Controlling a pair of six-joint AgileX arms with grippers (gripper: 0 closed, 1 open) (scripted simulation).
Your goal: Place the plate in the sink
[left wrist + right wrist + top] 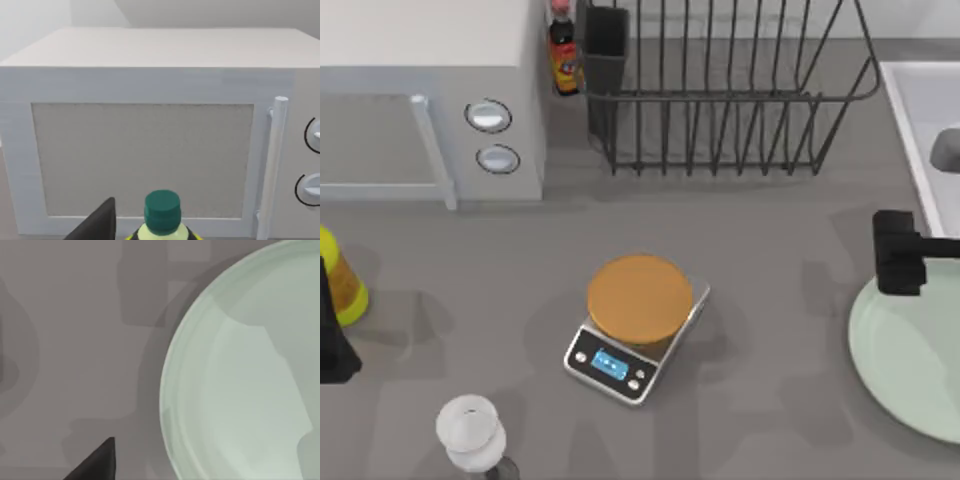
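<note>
Plate (905,365) lies flat on bench (770,250) at lower right of top view, cut by the frame edge; sink (910,120) sits at upper right, beyond it. Right pincer (898,253) hangs over plate's upper-left rim, can't tell if fingers apart or together. Step looks like approach, pre-grasp. Next: drop to rim, clamp, lift, carry to sink. Left arm parked at left edge by yellow bottle (338,275).

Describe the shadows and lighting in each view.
Top view: soft arm shadows cross the table beside the scale. Right wrist view: angular shadows fall over the plate and the table beside it. Left wrist view: the microwave is evenly lit, no glare.
</note>
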